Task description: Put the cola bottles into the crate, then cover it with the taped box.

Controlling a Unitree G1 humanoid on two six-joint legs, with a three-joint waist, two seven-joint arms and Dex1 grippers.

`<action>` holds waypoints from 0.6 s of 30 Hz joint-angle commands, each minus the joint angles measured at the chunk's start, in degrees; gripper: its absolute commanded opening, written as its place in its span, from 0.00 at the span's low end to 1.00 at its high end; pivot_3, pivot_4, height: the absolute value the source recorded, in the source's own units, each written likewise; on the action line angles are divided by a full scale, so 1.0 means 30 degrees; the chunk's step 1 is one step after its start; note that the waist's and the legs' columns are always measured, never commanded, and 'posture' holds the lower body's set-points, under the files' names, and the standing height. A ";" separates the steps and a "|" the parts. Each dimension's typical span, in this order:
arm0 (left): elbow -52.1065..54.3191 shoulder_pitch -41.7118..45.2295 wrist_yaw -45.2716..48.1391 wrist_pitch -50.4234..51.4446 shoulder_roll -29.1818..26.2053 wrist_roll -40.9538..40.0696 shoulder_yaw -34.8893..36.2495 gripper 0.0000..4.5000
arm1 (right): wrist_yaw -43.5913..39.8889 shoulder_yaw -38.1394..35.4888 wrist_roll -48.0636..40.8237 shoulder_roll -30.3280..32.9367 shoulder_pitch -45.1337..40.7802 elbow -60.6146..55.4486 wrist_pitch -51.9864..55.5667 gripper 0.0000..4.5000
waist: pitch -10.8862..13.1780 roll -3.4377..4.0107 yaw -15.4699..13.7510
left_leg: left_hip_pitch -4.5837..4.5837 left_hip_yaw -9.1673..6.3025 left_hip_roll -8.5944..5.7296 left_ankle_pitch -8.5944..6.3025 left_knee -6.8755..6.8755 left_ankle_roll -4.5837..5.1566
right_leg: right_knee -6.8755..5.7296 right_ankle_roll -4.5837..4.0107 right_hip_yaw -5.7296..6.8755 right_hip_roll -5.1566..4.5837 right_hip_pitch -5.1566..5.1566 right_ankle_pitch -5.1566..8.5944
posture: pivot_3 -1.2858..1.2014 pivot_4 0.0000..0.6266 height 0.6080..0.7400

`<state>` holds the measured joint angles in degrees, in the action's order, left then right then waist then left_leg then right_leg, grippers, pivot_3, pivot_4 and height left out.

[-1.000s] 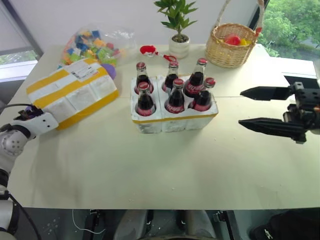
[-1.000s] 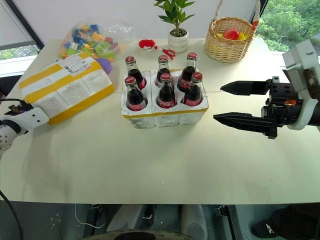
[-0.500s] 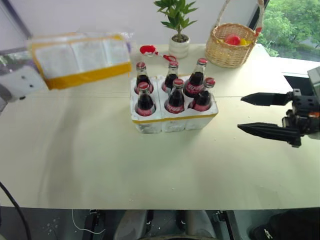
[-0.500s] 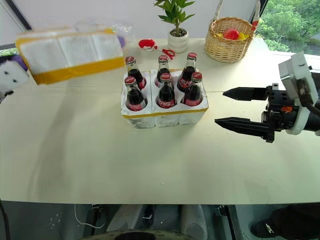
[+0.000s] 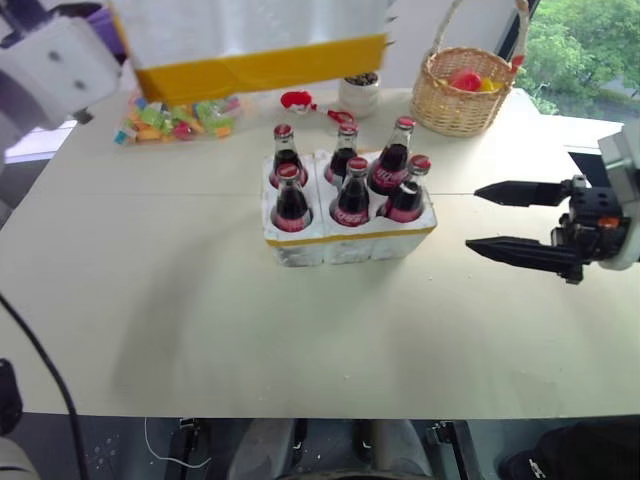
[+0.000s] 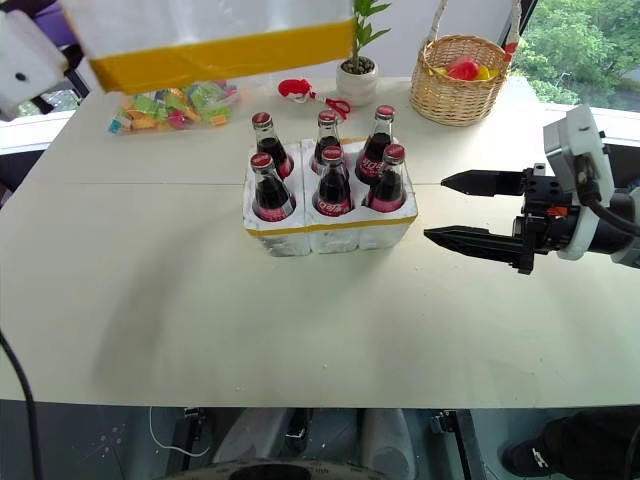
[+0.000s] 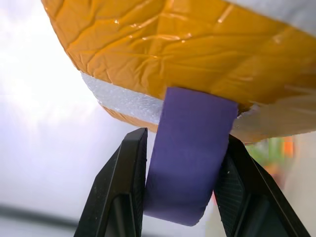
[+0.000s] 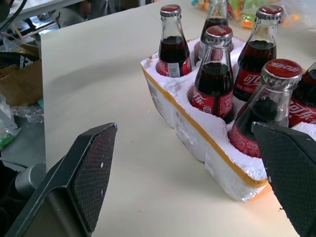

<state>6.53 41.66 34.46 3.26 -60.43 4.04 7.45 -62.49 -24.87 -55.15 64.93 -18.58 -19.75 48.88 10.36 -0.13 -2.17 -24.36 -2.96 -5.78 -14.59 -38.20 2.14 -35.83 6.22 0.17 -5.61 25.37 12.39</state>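
Lifted off the table's left edge, the taped box (image 5: 250, 40) now hangs by a purple strap (image 7: 190, 153) in our left gripper (image 7: 185, 217); right gripper (image 5: 510, 220) spread empty. We must center it squarely over the cola bottles (image 5: 350, 180) in the crate (image 5: 345, 240) mid-table.

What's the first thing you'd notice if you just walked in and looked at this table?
The taped box hanging in the air above the table's far left, held by a purple strap pinched in the left gripper. Below, six cola bottles stand in the crate mid-table.
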 commanded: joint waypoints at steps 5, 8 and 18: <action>0.1795 -0.0565 0.0837 -0.0874 0.1615 -0.0159 -0.1088 0.41 | -0.0102 -0.0485 0.0247 -0.0071 -0.0174 0.0366 -0.0558 1.00 | 0.0000 0.0000 0.0030 | 0.0006 0.0002 0.0000 0.0010 -0.0003 -0.0012 | -0.0032 0.0000 -0.0001 0.0005 0.0007 0.0000 | 0.52 0.24 0.94; 0.1425 -0.1343 0.0888 -0.1843 0.1709 0.0705 -0.1644 0.41 | -0.0013 -0.0883 0.0156 -0.0049 0.0148 0.0185 -0.0415 1.00 | 0.0000 0.0000 0.0017 | 0.0013 0.0002 0.0002 0.0011 -0.0003 -0.0014 | -0.0035 -0.0001 -0.0004 0.0006 0.0009 0.0001 | 0.52 0.24 0.94; 0.1475 -0.2325 -0.0613 -0.3375 0.3895 0.4576 -0.3957 0.41 | 0.0618 -0.1699 -0.0055 -0.0358 0.1131 -0.0471 -0.0299 1.00 | 0.0001 -0.0007 -0.0046 | 0.0013 -0.0002 -0.0012 0.0007 -0.0019 -0.0006 | -0.0030 -0.0001 -0.0005 -0.0007 -0.0010 0.0000 | 0.52 0.24 0.94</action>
<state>9.70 33.87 34.40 -5.84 -48.71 15.65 -4.99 -61.01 -27.57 -54.37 64.01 -15.12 -19.86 48.22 10.37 -0.15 -2.31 -24.32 -2.97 -5.80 -14.57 -38.25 2.12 -35.93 6.22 0.16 -5.61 25.35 12.39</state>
